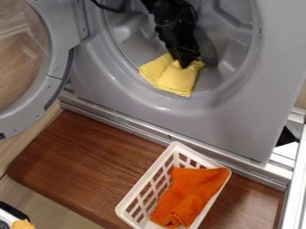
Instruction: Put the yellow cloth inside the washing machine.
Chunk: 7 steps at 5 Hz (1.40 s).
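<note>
Near the top middle, our yellow cloth (178,81) sits low in the round hole of the washing machine (230,129), right under our gripper (186,63) and mostly to its lower left, but we can't tell if it's pinched.
</note>
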Each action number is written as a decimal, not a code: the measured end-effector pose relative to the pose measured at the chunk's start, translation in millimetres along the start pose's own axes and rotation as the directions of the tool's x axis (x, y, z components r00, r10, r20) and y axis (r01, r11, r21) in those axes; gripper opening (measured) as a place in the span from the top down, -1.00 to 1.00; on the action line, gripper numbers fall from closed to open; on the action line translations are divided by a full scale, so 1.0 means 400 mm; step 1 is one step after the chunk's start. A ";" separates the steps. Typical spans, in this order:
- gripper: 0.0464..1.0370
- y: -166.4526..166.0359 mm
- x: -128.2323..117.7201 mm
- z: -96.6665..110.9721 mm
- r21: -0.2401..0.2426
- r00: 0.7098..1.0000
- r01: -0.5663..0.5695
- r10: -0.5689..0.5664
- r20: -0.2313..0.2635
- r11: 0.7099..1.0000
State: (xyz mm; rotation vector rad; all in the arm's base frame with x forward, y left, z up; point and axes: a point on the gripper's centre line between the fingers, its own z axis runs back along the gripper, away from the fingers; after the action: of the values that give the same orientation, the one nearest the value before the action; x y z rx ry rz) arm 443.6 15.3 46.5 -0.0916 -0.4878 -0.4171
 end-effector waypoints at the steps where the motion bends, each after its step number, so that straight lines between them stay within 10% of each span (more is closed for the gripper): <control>1: 0.43 -0.004 -0.003 0.001 -0.009 1.000 -0.019 0.019 0.002 1.000; 3: -0.75 -0.019 0.011 0.040 -0.015 0.998 -0.033 0.034 0.048 0.999; 7: -0.93 -0.061 0.016 0.119 0.010 0.999 0.011 -0.011 0.035 1.000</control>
State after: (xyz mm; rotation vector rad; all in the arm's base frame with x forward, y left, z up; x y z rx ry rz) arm 418.0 -0.6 91.2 -0.0868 -0.5246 -0.4247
